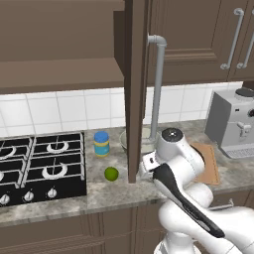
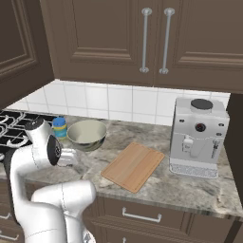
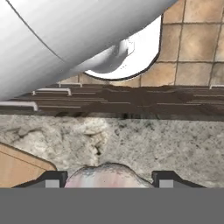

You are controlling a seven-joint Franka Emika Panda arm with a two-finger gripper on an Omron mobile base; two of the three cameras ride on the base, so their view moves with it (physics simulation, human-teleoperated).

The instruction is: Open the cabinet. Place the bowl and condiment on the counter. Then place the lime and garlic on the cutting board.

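– Simulated kitchen, marbled stone counter [image 1: 114, 191] under dark brown wall units. What stands where?

– The cabinet [image 1: 136, 89] is open: its door swings out over the worktop, seen edge-on from the left base camera, the grey bar handle [image 1: 158, 84] facing right. The bowl [image 2: 87, 133] sits on the counter near the tiled wall, partly hidden behind that door in the left base view. The condiment [image 1: 101, 144] stands just beside it, next to the black stove [image 1: 39, 166]. The lime [image 1: 111, 173] lies on the stone nearer the front edge, in front of the jar and apart from it.

– And the cutting board?

– The cutting board [image 2: 133, 166] lies flat and bare between the bowl and the grey coffee machine [image 2: 197, 135].

– Where is the pincer?

– The white arm bends low over the front of the counter, beside the open door. From the hand camera, the gripper [image 3: 110, 179] points down at the stone near its front edge, with a corner of the board at lower left and brown floor tiles [image 3: 192, 52] beyond the base drawers.

– Its state?

– Fairly wide, but not empty: a pale rounded bulb, the garlic [image 3: 107, 173], fills the gap, and the two dark finger tips [image 3: 52, 179] flank it closely. It is held above the counter.
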